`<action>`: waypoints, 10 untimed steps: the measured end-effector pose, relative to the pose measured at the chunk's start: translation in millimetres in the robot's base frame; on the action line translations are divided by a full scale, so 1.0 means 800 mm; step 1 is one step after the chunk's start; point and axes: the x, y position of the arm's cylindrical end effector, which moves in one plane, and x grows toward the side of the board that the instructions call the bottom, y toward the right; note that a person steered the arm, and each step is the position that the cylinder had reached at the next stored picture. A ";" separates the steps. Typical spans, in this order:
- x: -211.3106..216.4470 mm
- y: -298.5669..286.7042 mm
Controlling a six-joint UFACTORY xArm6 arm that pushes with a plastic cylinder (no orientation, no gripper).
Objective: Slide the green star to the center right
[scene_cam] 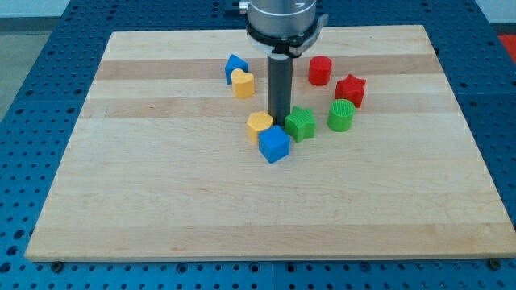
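- Since the nearest piece to the view's bottom is the blue plastic cube (274,145), note first that it sits just below and to the view's left of the target and touches or nearly touches the yellow plastic block (259,123) above it; neither lies on the rightward path.
- The green plastic star (300,124), the task's thing, rests slightly right of the middle of the pale wooden board (161,201), well short of the centre-right area it must reach.
- My tip (280,121), the lower end of the straight dark rod, stands on the board at the star's left flank, between the star and the yellow block, touching or just beside the star; the rod has no jaws, so nothing is spread, pressed together or pinched.
- Judged from this placing, the step in hand is a push toward the view's right; it would go best with the tip kept against the middle of the star's left side, so the star does not spin off.
- 1 obstacle stands close: the green plastic cylinder (341,116), just right of the star and slightly higher, may be struck and carried along; a line bent a little toward the view's bottom should clear it.
- Farther up, the red plastic star (351,89) and red plastic cylinder (320,70) lie above that path.
- Farthest, at upper left, the yellow plastic heart (243,83) touches another blue plastic block (235,65); these 2 are well apart from the work.
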 end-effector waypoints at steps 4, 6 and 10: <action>0.024 0.070; 0.011 0.114; 0.002 0.176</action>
